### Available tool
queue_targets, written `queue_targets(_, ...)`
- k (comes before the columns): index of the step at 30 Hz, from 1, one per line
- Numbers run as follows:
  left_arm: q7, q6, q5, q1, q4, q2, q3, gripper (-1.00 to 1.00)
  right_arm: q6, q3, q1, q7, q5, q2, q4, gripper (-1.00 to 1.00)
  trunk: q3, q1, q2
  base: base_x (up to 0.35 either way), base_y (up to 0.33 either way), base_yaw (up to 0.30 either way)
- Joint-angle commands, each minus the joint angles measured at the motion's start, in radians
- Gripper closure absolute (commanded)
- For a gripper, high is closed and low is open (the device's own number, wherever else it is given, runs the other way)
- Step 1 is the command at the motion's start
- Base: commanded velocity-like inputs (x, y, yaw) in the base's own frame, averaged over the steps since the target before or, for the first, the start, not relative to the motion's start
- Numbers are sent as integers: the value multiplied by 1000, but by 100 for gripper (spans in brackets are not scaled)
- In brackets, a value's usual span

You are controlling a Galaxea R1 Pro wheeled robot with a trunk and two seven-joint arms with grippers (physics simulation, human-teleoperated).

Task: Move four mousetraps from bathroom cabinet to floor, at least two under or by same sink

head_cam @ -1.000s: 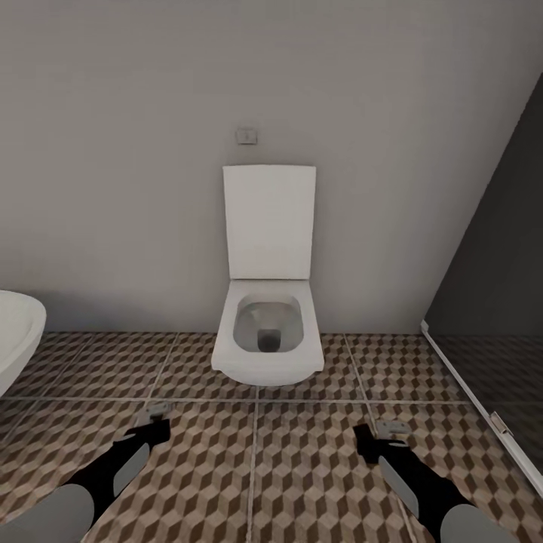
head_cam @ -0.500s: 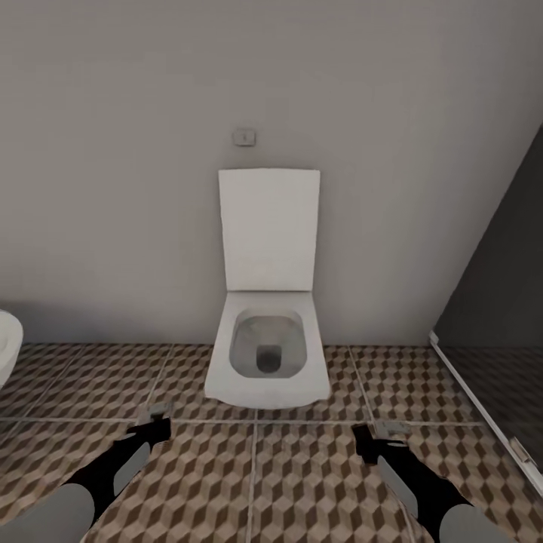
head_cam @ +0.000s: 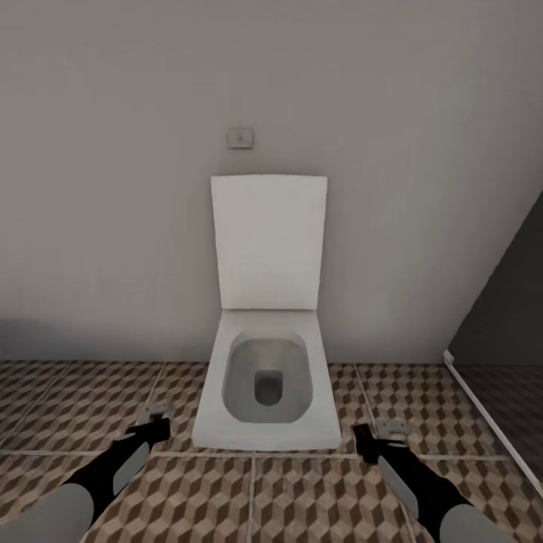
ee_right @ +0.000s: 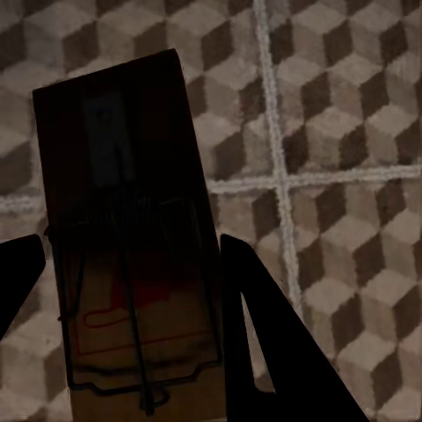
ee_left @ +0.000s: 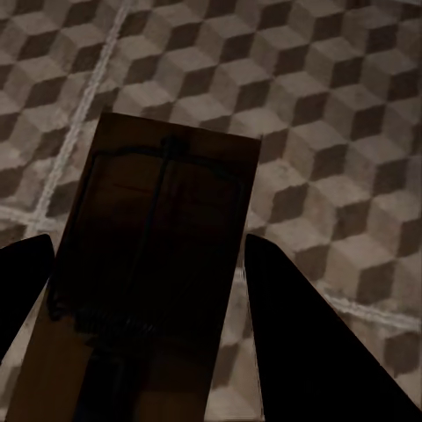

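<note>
One mousetrap (ee_left: 149,281) is sitting clamped between the left gripper's (head_cam: 156,416) fingers, another mousetrap (ee_right: 132,255) between the right gripper's (head_cam: 381,432) fingers. Both are hovering above the bathroom floor (head_cam: 302,490), flanking the open white toilet (head_cam: 265,385), which is standing against the wall (head_cam: 113,188).

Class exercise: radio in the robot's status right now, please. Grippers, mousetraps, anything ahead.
Left gripper shut on a mousetrap. Right gripper shut on another mousetrap. Both above bathroom floor. Toilet, lid up, dead ahead.
</note>
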Motion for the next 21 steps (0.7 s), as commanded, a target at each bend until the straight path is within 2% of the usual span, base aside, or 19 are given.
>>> queue_targets(1,9,4,7,0,-3,2,-8,100,3,8,-1,-9,-9,-2,-2,100,-1,0,0,324,0,0)
queue_targets(14,9,5,7,0,-3,1,-9,100,3,8,0,-3,-8,-3,-6,100,-1,0,0,315,0,0)
queue_targets(21,9,4,7,0,-3,1,-8,100,3,6,1,-2,-7,-2,-8,100,-1,0,0,86,0,0)
